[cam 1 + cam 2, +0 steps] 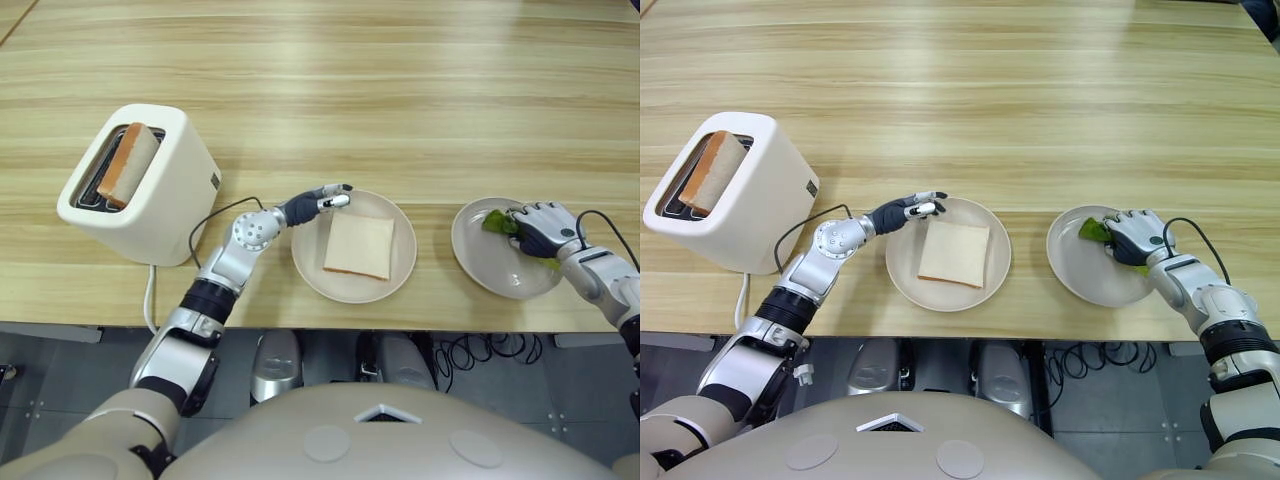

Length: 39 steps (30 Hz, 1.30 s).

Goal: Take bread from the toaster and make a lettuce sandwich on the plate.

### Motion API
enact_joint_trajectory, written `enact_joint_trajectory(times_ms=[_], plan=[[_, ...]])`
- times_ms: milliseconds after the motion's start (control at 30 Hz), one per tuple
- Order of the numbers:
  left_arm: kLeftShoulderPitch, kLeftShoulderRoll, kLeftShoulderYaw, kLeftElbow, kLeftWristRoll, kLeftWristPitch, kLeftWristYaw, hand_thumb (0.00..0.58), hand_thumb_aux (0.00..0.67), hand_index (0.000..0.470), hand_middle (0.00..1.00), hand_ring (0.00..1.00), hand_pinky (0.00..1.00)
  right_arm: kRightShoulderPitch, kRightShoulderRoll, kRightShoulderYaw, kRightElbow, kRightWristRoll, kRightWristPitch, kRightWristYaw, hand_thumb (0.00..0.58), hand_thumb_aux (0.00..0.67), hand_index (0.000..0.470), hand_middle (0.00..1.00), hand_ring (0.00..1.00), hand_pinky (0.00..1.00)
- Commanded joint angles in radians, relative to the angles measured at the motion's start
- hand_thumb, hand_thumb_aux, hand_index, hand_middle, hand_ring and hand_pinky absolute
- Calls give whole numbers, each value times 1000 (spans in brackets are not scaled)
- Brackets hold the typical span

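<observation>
One bread slice (359,246) lies on your centre plate (403,268); your left hand (318,203) hovers at its rim, fingers straight and empty; your right hand (543,229) clasps the lettuce (497,222).

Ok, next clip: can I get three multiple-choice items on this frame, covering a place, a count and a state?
1. Where is the lettuce?
A. in the toaster
B. on the right plate
C. on the middle plate

2. How many bread slices are in view?
A. one
B. two
C. three

3. What does the left hand hold?
A. nothing, fingers extended
B. a bread slice
C. the lettuce

Answers:
1 B: the green leaf lies on the right plate, with the right hand closed over it.
2 B: the upright slice stands in a toaster slot and the flat slice lies on the middle plate.
3 A: the left hand hovers at the middle plate's left rim with nothing between its fingers.
</observation>
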Motion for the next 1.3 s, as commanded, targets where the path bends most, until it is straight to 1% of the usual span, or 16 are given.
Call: enact_joint_trajectory(times_ms=[33,167,333,433,533,600,733,800,933,967,1133,1300], plan=[[-13,28,42,-101,39,-11,73,0,0,0,0,0,0,27,-9,5,-43,-13,26,-35,580,670,460,1000,1000,1000],[16,69,110,-242,50,2,136,0,0,0,0,0,0,62,-54,-47,-193,-29,80,-83,580,670,460,1000,1000,1000],[67,113,198,-393,43,22,180,0,0,0,0,0,0,87,-69,-101,-453,-74,149,-100,580,670,460,1000,1000,1000],[103,140,257,-472,35,36,192,0,0,0,0,0,0,59,-17,-93,-604,-90,151,-56,580,670,460,1000,1000,1000],[132,165,315,-534,22,55,196,0,0,0,0,0,0,10,71,-36,-680,-108,122,-6,580,670,460,1000,1000,1000],[146,182,356,-569,11,65,199,0,0,0,0,0,0,-28,136,14,-676,-123,89,15,580,670,460,1000,1000,1000],[168,213,446,-635,-12,85,202,0,0,0,0,0,0,-110,265,110,-596,-153,36,17,580,670,460,1000,1000,1000],[180,229,500,-666,-29,92,200,0,0,0,0,0,0,-152,325,155,-524,-166,17,11,580,670,460,1000,1000,1000],[192,260,580,-718,-58,117,192,0,0,0,0,0,0,-207,404,211,-394,-161,-19,8,580,670,460,1000,1000,1000],[197,268,600,-730,-64,123,188,0,0,0,0,0,0,-220,422,226,-353,-153,-29,28,580,670,460,1000,1000,1000],[217,290,664,-788,-114,161,164,0,0,0,0,0,0,-267,463,316,-193,-174,-74,91,580,670,460,1000,1000,1000],[226,300,682,-833,-120,194,148,0,0,0,0,0,0,-271,453,332,-168,-148,-105,116,580,670,460,1000,1000,1000]])
